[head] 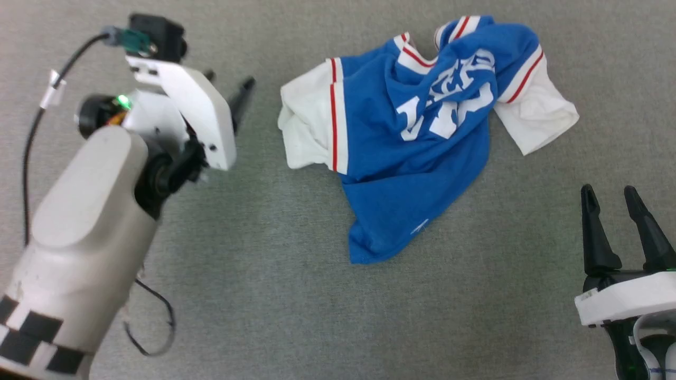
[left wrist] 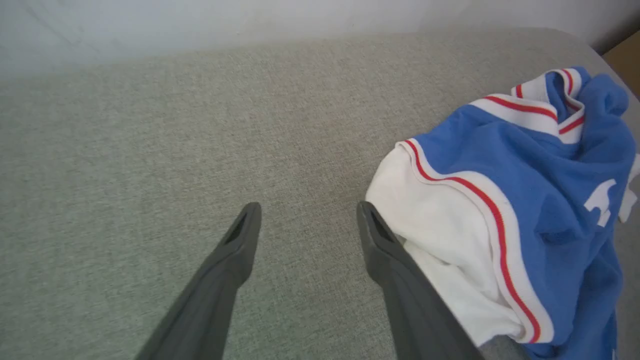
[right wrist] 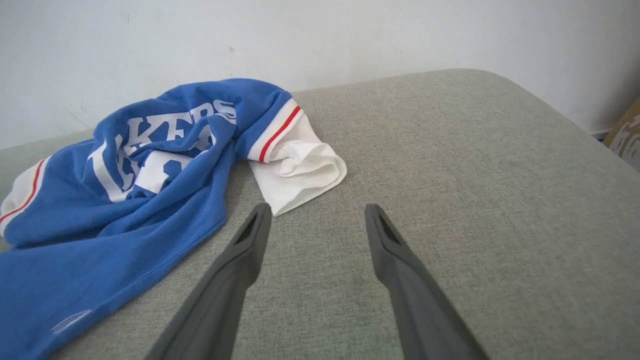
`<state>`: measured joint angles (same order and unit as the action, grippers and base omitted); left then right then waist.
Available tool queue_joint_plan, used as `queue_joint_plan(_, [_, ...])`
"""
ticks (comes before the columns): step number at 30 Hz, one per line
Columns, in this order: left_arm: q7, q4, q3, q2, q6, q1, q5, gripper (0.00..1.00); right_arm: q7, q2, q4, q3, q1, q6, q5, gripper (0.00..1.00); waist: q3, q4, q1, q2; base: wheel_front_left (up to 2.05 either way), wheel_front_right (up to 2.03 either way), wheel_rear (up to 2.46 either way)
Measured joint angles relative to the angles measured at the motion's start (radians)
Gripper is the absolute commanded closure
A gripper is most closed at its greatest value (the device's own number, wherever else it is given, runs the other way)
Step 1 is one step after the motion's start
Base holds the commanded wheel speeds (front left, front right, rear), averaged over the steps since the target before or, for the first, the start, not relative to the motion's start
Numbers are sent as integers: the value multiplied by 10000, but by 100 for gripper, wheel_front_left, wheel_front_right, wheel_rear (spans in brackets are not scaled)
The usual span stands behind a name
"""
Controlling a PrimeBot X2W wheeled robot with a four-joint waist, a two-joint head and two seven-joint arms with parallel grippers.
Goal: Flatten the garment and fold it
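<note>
Where the pale grey woven fabric surface [head: 264, 264] spreads beneath it, you see the crumpled bright blue, red-trimmed jersey T-shirt [head: 401, 148] lying in a heap. Your left gripper [left wrist: 307, 215] hovers just beside the T-shirt's left white sleeve [left wrist: 435, 225], fingers spread wide and empty. Your right gripper [head: 608, 189], near its right white sleeve [right wrist: 300, 170], is likewise spread wide, holding nothing.
</note>
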<state>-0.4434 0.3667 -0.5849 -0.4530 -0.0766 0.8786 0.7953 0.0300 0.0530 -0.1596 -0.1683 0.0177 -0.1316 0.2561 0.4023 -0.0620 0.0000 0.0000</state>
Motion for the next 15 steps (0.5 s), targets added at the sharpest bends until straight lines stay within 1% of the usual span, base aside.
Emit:
queue_joint_plan(3, [-648, -577, -29, -69, -230, -408, 309, 0, -54, 0, 23, 36, 82, 0, 17, 0, 242, -122, 0, 0, 0, 0, 0])
queue_joint_plan(6, [-1465, -982, -100, -176, -380, -804, 738, 0, -102, 0, 77, 46, 230, 0, 67, 0, 415, -295, 0, 0, 0, 0, 0])
queue_joint_plan(9, [-2025, -1492, -36, -261, -500, -981, 1135, 0, -161, 0, 136, 48, 241, 0, 90, 0, 551, -454, -1, 0, 0, 0, 0])
queue_joint_plan(12, [-2245, -1858, 132, -278, -715, -1117, 1517, 0, -230, 0, 199, 52, 273, 0, 94, 0, 670, -584, 0, 0, 0, 0, 0])
queue_joint_plan(14, [-2247, -2000, 165, -307, -825, -1200, 1526, 0, -257, 0, 255, 56, 353, 0, 121, 0, 738, -648, -1, 0, 0, 0, 0])
queue_joint_plan(15, [-2238, -2023, 146, -355, -872, -1202, 1463, 4, -272, 2, 284, 63, 398, 0, 153, 0, 767, -675, -1, 0, 0, 0, 0])
